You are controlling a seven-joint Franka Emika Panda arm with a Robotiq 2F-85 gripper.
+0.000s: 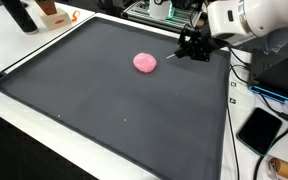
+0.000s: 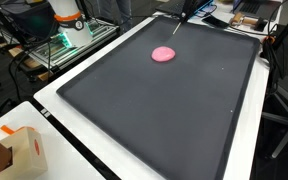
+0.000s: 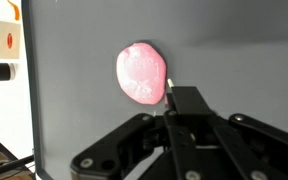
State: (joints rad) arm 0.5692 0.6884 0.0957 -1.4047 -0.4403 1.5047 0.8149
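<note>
A flat pink blob lies on the far part of a big dark mat. My gripper hovers just beside it, jaws shut on a thin pale stick whose white tip slants down toward the mat close to the blob. In the wrist view the gripper comes in from the bottom with the stick clamped between the jaws. Its white tip sits at the right edge of the pink blob; whether they touch I cannot tell.
A black phone-like slab and cables lie on the white table off one side of the mat. An orange-and-white box stands past a far corner. It sits away from the green-lit equipment.
</note>
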